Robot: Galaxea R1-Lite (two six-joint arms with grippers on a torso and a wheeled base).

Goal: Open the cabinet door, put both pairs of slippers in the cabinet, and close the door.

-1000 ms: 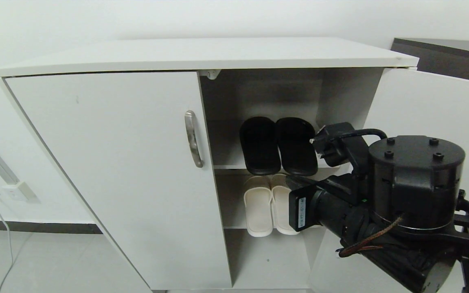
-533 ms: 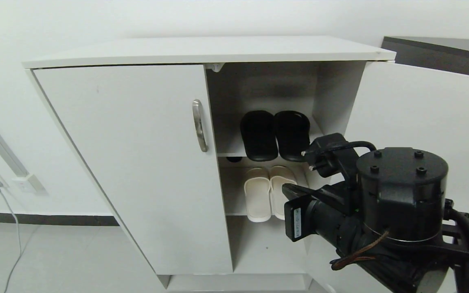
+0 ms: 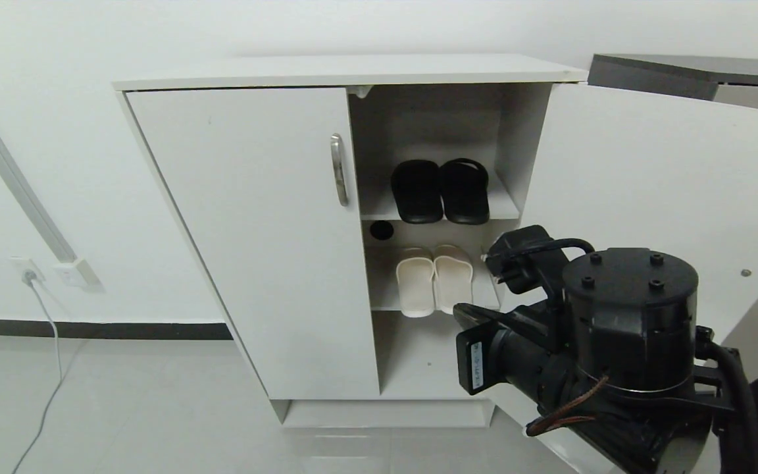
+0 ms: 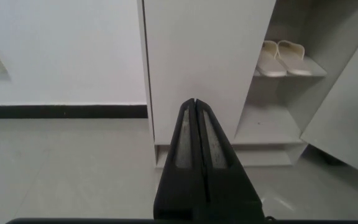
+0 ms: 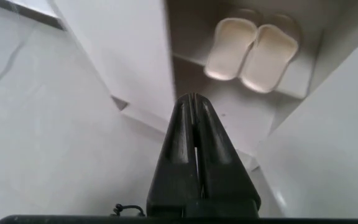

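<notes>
As the right door (image 3: 649, 184) stands wide, white slippers (image 3: 435, 280) reach their shelf (image 3: 382, 289) edge.

Right arm (image 3: 616, 342) low on the right side of the head view, black and bent. Big round joint (image 3: 629, 309) on top, with four small bolts. Thick cable (image 3: 570, 245) looping over the far end. Right gripper (image 5: 193, 102) pointing forward and down, its two fingers (image 5: 179, 146) pressed together at the tips, holding nothing. Left gripper (image 4: 194, 107) pointing forward and a bit down, its fingers (image 4: 183, 143) lying flat against each other, holding nothing too. Both grippers up in the air, touching nothing.
</notes>
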